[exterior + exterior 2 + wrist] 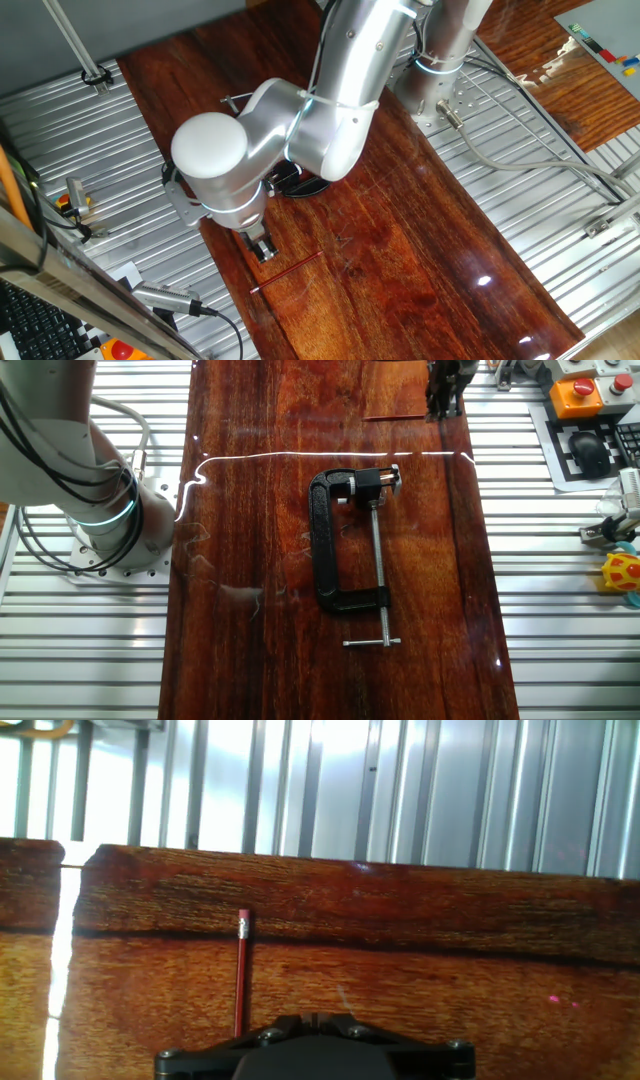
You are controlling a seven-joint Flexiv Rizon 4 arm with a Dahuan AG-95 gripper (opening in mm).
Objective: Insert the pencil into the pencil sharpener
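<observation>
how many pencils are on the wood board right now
1. The red pencil lies flat on the wooden board just in front of the end effector. The arm hides part of the board, so another could be covered.

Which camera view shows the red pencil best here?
The hand view: the pencil stands out against the wood, its eraser end clear. One fixed view shows it as a thin red line near the end effector. In the other fixed view I cannot make it out.
</observation>
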